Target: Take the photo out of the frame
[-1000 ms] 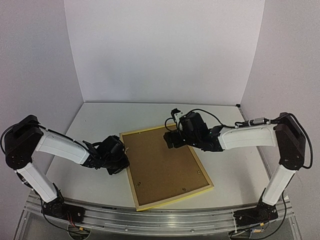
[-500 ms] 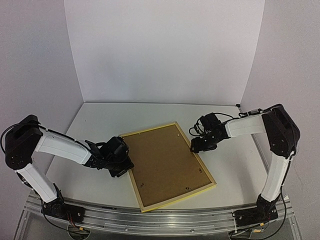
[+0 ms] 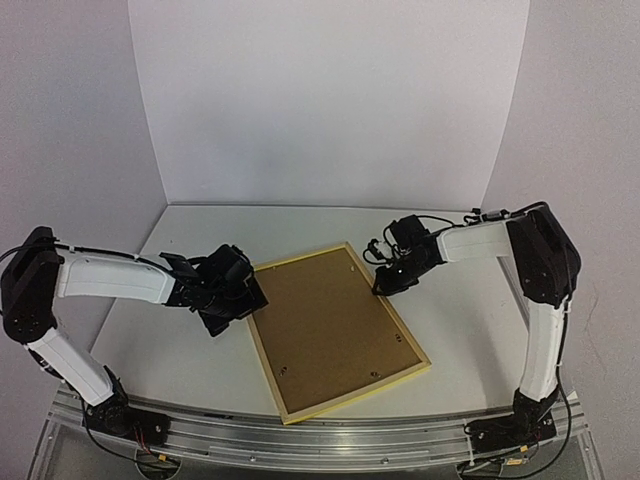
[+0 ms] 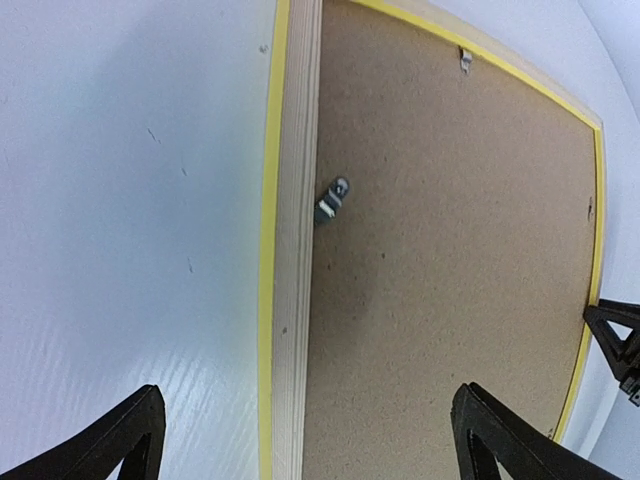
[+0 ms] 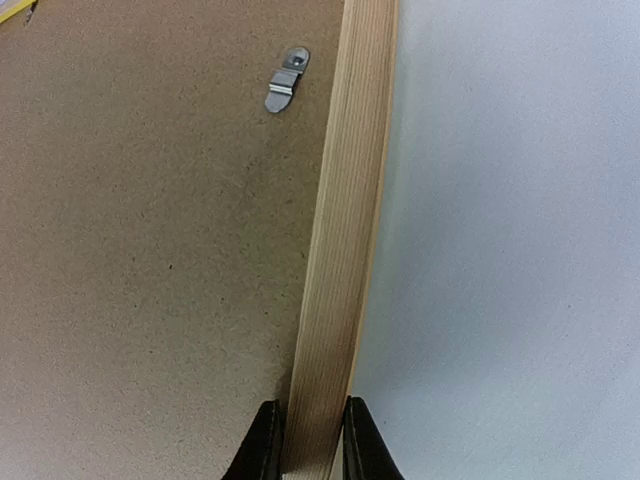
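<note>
The yellow frame (image 3: pixel 262 349) lies face down in the middle of the table, its brown backing board (image 3: pixel 328 322) up. The photo is hidden under the board. My right gripper (image 3: pixel 383 286) is shut on the frame's right rail (image 5: pixel 340 300), one finger on each side of the pale wood edge. My left gripper (image 3: pixel 240 300) is open and straddles the frame's left rail (image 4: pixel 290 300), with one finger (image 4: pixel 120 440) over the table and the other (image 4: pixel 500 435) over the backing board. Small metal turn clips (image 4: pixel 332 200) (image 5: pixel 285 80) sit on the board near each rail.
A white backdrop (image 3: pixel 330 100) stands behind the white table (image 3: pixel 470 330). The aluminium base rail (image 3: pixel 320 440) runs along the near edge. The frame's near corner (image 3: pixel 288 415) reaches close to it.
</note>
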`<action>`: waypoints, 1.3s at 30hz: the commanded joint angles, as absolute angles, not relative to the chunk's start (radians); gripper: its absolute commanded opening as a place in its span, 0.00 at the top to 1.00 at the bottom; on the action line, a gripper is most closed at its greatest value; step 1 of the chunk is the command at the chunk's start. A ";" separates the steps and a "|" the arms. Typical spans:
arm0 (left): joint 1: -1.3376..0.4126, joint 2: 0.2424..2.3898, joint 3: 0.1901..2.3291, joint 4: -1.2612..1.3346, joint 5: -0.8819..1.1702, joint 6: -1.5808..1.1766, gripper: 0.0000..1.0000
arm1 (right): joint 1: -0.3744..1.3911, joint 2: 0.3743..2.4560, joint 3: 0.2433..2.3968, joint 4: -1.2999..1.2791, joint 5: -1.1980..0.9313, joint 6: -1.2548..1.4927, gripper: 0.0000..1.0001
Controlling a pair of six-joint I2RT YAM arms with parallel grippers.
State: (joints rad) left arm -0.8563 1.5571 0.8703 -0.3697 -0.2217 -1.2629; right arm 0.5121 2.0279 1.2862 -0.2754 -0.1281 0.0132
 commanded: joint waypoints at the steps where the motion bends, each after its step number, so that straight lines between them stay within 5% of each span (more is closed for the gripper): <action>1: -0.751 1.488 0.866 -0.378 -0.217 -1.173 0.00 | 0.511 2.109 1.379 -0.391 -0.200 -0.137 0.91; 5: -0.685 1.493 0.849 -0.373 -0.193 -1.136 0.01 | 0.510 2.152 1.485 -0.463 -0.206 -0.233 1.00; 22: -0.615 1.712 1.119 -0.424 -0.058 -0.648 0.01 | 0.504 2.364 1.833 -0.672 -0.296 -0.886 1.00; 29: -0.614 1.840 1.190 -0.460 0.066 -0.561 0.06 | 0.504 2.444 1.943 -0.679 -0.291 -0.888 1.00; 39: -0.682 1.757 1.025 -0.464 0.177 -0.609 0.13 | 0.504 2.425 1.915 -0.676 -0.271 -0.860 0.99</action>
